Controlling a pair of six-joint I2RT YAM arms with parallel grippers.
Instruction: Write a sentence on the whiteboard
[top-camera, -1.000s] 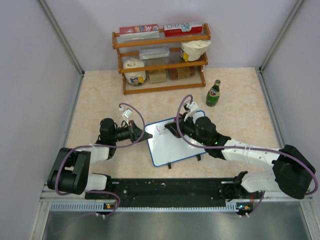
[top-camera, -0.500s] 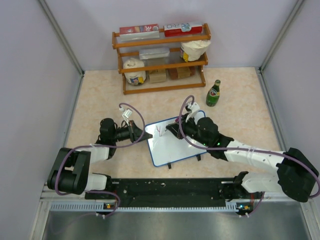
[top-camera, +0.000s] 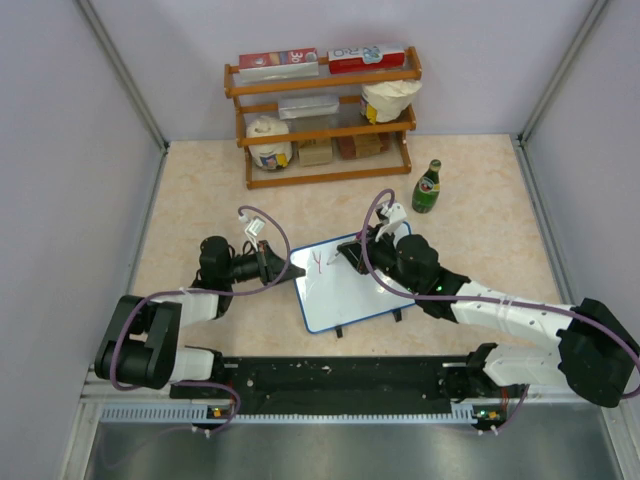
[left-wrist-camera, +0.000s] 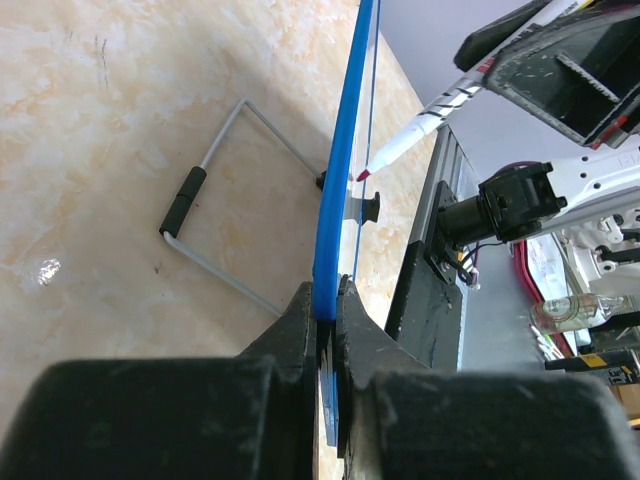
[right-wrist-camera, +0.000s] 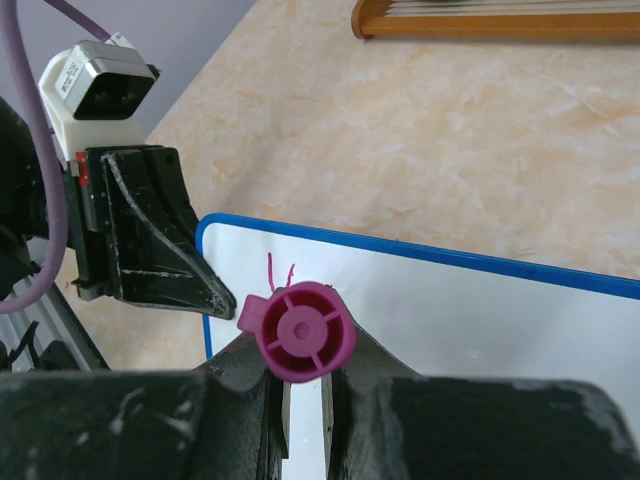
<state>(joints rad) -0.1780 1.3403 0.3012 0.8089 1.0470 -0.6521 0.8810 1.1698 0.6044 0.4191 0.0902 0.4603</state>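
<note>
The whiteboard, white with a thin blue frame, stands tilted on the table between the arms. My left gripper is shut on its left edge, which the left wrist view shows edge-on between the fingers. My right gripper is shut on a marker with a magenta end and a white barrel. The marker's tip is at the board's upper left. A few short pink strokes show on the board there.
A wooden rack with boxes and jars stands at the back. A green bottle stands right of it, just behind my right arm. The board's wire stand rests on the table behind it.
My right gripper has shifted slightly to the right with the marker, and the pink marks at the board's upper left have grown. The left gripper and board have not moved.
</note>
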